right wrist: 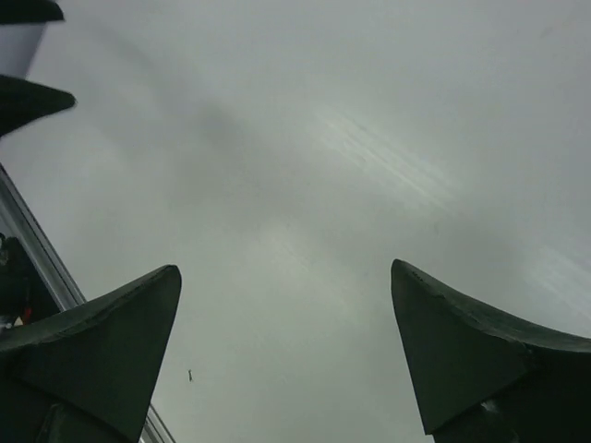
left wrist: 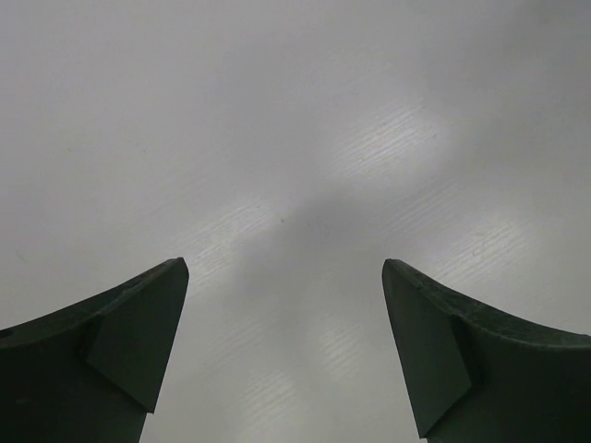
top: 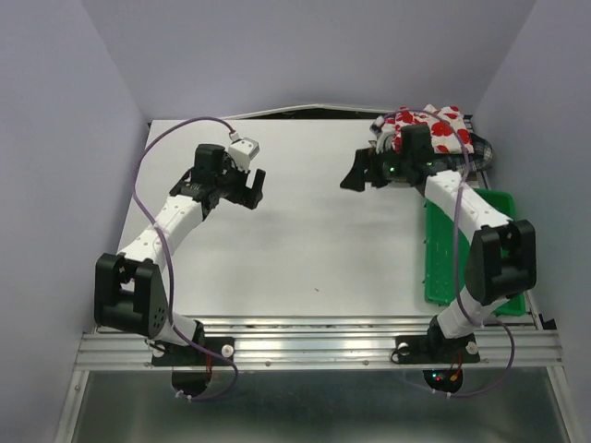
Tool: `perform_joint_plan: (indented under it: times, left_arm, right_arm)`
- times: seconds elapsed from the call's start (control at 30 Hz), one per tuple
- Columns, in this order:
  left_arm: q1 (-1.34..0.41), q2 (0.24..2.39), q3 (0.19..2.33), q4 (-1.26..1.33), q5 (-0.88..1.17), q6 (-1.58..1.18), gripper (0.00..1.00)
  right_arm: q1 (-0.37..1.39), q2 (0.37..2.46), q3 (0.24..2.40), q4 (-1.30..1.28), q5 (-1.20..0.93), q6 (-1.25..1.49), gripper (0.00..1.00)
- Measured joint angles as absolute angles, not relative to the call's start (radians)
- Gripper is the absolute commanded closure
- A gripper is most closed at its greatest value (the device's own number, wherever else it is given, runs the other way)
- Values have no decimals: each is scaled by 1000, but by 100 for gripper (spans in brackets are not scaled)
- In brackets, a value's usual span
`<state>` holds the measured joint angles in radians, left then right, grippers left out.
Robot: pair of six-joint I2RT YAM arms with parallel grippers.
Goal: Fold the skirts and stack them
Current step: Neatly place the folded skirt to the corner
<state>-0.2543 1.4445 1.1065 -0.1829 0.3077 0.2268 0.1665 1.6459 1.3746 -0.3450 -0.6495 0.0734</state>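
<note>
The skirts lie in a heap at the table's back right corner. On top is the white skirt with red flowers (top: 436,127), and dark plaid cloth (top: 482,153) shows at the heap's edge beneath it. My right gripper (top: 355,176) hovers just left of the heap, open and empty; in its wrist view (right wrist: 286,269) only bare tabletop lies between the fingers. My left gripper (top: 254,188) is over the back left of the table, far from the skirts. It is open and empty too, and between its fingers (left wrist: 286,266) there is only the white surface.
A green plastic tray (top: 447,268) lies along the table's right edge, under the right arm. A purple cable (top: 148,152) loops off the left arm. Pale walls close in the back and both sides, and a metal rail (top: 314,346) runs along the front.
</note>
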Motion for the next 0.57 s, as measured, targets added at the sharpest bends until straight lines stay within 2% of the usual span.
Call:
perform_joint_plan:
  times: [0.13, 0.23, 0.57]
  left_arm:
    - [-254, 1431, 1034, -166, 278, 245, 1]
    - [-254, 1409, 987, -158, 273, 264, 1]
    - [-254, 1376, 899, -154, 305, 282, 1]
  right_arm:
    - [265, 1648, 1142, -302, -598, 109, 0]
    - [312, 1648, 1047, -271, -567, 113, 0]
    - [357, 1646, 984, -189, -506, 110, 0]
